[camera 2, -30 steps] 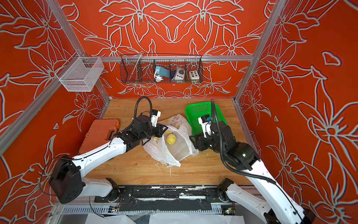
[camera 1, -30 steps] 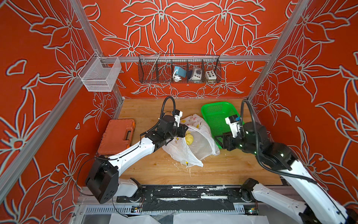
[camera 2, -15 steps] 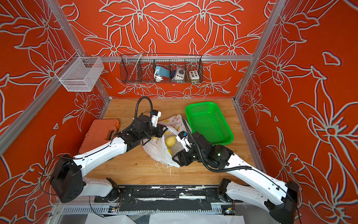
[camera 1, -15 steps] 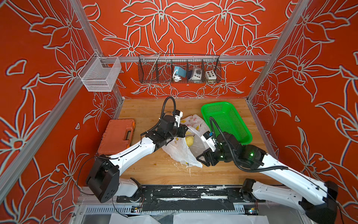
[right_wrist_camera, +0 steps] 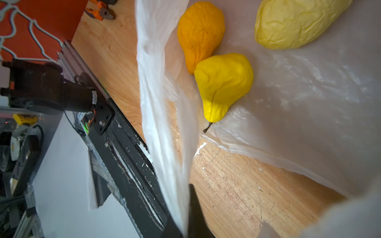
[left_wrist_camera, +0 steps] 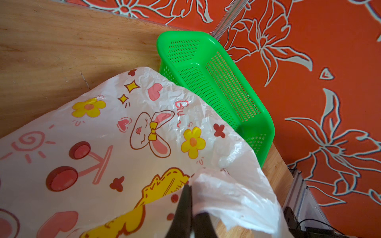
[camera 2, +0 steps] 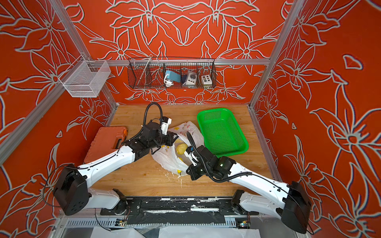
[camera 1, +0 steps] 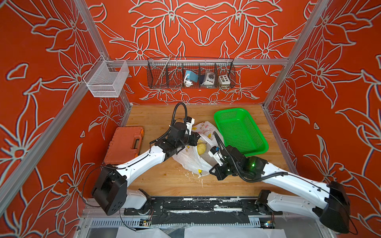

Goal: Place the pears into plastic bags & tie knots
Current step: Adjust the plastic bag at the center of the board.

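step: pears looked loaded, knot not started | bright yellow pear (right_wrist_camera: 222, 82), orange-yellow pear (right_wrist_camera: 200, 35), pale cream pear (right_wrist_camera: 299, 22) lay inside thin white cartoon-print plastic bag (camera 1: 186, 162) on wooden bench (camera 1: 165, 181) | left tool (left_wrist_camera: 190, 206) clamped on bag rim, right tool (right_wrist_camera: 185, 216) clamped on opposite handle strip | next: probably draw strips together, cross, knot | right arm reached low to bag, left arm stayed still

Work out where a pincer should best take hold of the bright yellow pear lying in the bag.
Probably across the narrow neck of the bright yellow pear, near the stem, coming from above through the open bag: it lies on its side, and the orange pear touches its wide end, leaving the neck free.
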Robot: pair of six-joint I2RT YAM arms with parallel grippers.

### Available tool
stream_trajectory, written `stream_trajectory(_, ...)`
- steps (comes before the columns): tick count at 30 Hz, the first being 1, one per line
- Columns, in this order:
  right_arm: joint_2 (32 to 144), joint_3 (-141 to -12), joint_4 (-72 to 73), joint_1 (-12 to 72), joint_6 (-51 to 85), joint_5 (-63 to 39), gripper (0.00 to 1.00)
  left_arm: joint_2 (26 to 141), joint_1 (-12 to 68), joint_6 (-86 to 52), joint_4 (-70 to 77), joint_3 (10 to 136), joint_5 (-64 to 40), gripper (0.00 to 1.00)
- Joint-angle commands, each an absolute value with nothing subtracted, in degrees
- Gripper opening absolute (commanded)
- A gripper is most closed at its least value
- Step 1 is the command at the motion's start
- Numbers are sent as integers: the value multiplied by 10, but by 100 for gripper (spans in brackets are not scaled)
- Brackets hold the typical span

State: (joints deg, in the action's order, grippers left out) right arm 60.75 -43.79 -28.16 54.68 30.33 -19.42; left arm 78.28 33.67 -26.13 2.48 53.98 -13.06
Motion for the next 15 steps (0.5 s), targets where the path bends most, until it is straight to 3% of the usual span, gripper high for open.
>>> stream_trajectory(1, 580, -514, -326, 550, 297, -193, 0, 779, 322, -233, 11, 571, -119, 10)
stream_trajectory(4, 573, -603, -394, 550, 279, -184, 0, 749, 281, -212, -6, 589, -119, 49)
stream_trajectory(7, 596, -698, -447, 549, 249, -166, 0, 696, 242, -196, -1, 587, -117, 70)
stream_trajectory(15, 736, -946, -558, 544, 162, -94, 0, 545, 227, -144, 78, 511, -172, 77)
